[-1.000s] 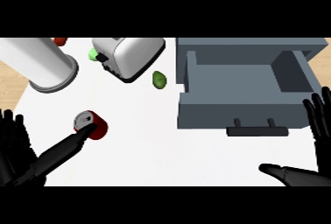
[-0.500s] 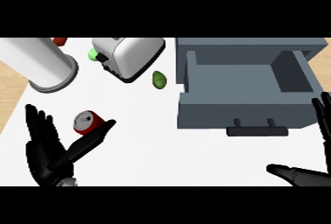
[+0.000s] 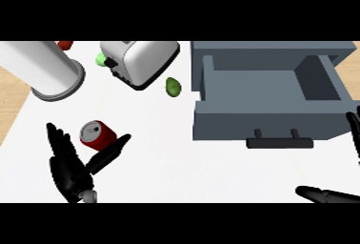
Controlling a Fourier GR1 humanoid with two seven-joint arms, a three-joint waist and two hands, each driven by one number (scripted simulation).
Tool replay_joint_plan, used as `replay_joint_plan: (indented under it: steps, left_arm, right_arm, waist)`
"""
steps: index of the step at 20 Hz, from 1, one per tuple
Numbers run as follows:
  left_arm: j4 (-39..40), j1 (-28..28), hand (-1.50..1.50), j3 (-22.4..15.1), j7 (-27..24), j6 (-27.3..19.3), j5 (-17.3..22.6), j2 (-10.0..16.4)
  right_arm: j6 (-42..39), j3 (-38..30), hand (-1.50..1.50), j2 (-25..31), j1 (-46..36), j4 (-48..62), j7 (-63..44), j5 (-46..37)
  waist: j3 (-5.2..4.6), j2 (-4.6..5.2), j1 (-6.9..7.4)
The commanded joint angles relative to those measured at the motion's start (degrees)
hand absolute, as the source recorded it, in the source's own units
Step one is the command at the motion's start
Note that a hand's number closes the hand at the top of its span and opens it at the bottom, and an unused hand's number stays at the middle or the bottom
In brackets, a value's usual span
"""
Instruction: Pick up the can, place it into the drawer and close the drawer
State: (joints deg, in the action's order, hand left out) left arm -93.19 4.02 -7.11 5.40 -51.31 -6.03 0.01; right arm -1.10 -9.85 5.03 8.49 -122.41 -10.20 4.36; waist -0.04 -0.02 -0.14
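Red can with a grey lid point(image 3: 98, 135) sits on the white counter point(image 3: 175, 167), well left of the open grey drawer point(image 3: 239, 125). It lies in the fork between the spread fingers and thumb of the black left hand point(image 3: 70, 169), just beyond the palm. That hand is open and grips nothing, and it is far nearer than the right hand point(image 3: 327, 194), which rests open at the lower right edge. The lid faces up and left; whether the can is upright or tipped is unclear.
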Motion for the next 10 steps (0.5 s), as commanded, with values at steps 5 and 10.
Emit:
replay_joint_plan:
  steps: [5, 10]
  left_arm:
    - [10.2, -3.0, -1.50, 5.0, -11.3, 0.8, 10.1, 0.0]
    - [19.5, -3.2, -1.50, 7.1, -23.1, 3.2, 19.6, 0.0]
  right_arm:
    - [-1.1, -2.9, -1.50, 0.8, 0.2, -3.8, -3.4, 2.2]
    - [0.7, -1.0, -1.50, -0.5, -0.2, -7.4, -7.3, 0.5]
  waist:
    - [0.02, -0.01, -0.07]
    - [-0.02, 0.03, 0.00]
